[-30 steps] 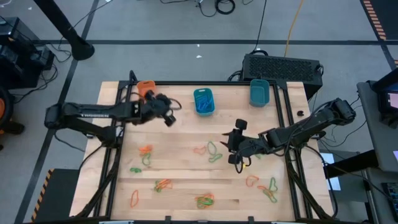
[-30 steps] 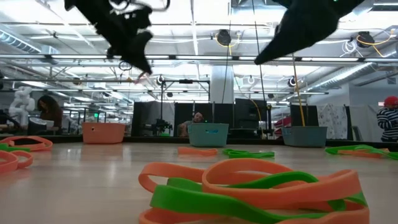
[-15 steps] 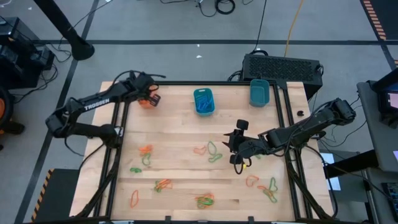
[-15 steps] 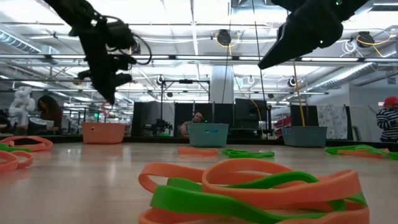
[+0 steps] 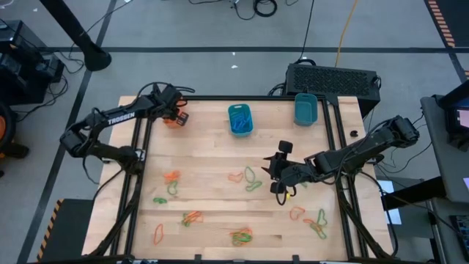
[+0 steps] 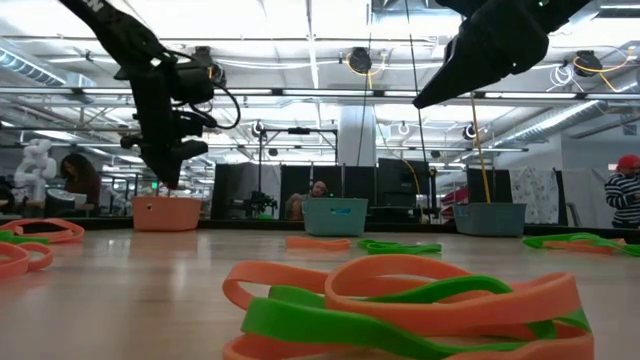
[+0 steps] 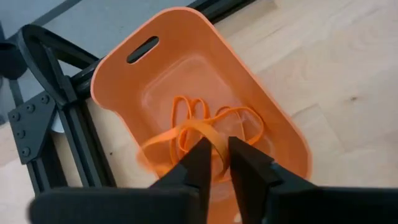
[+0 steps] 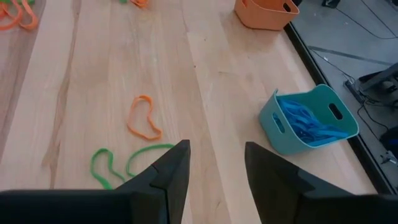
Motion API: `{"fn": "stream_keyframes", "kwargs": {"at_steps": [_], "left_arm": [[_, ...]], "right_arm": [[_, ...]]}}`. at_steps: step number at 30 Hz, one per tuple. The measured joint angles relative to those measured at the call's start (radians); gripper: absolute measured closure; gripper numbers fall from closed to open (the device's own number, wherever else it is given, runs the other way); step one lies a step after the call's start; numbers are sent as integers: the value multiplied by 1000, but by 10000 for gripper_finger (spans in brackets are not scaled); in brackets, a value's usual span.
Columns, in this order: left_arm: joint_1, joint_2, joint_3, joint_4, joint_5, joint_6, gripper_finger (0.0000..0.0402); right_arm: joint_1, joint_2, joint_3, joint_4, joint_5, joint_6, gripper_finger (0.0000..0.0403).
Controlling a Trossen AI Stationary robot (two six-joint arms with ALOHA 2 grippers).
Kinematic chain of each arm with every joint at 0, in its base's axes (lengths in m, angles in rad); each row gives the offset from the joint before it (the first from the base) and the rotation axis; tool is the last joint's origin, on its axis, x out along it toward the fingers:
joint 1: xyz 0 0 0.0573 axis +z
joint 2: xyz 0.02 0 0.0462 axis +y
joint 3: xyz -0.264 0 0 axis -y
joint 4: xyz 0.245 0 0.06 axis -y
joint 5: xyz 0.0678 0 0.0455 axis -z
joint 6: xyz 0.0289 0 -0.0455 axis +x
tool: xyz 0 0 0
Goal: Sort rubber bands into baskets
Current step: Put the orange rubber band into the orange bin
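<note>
My left gripper (image 7: 214,155) hangs over the orange basket (image 7: 124,81) at the far left — fingers parting so the orange band (image 7: 186,134) drops in. My right gripper (image 8: 214,165) waits open mid-table, above loose bands (image 8: 144,118).

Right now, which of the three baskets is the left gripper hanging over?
The orange basket at the table's far left corner; the left gripper hangs directly above it. The two teal baskets, one holding blue bands and one farther right, have no gripper over them.
</note>
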Motion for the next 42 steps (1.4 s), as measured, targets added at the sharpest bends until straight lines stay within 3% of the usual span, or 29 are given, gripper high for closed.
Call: {"fn": "stream_keyframes", "kwargs": {"at_steps": [11, 14, 18, 21, 28, 33, 37, 42], "left_arm": [[-2, 9, 8, -30, -20, 20, 251], [-15, 6, 32, -111, 44, 22, 246], [-87, -32, 36, -232, 211, 15, 244], [-202, -83, 36, -294, 280, -11, 244], [-555, -231, 36, -276, 280, -119, 244], [-783, -248, 14, -242, 275, -281, 244], [-995, -191, 3, -98, 302, -324, 244], [-1220, -81, 3, 196, 301, -326, 244]], "right_arm": [[0, 0, 0, -2, 0, 0, 257], [0, 0, 0, -2, 0, 5, 257], [2, 0, 0, -1, 0, -7, 257], [-1, 0, 0, 4, 0, -49, 257], [-21, 0, 0, 67, 1, -87, 257], [-20, 0, 0, 67, 0, -73, 257], [-20, 0, 0, 65, -39, -64, 257], [-19, 0, 0, 64, -102, -71, 257]]}}
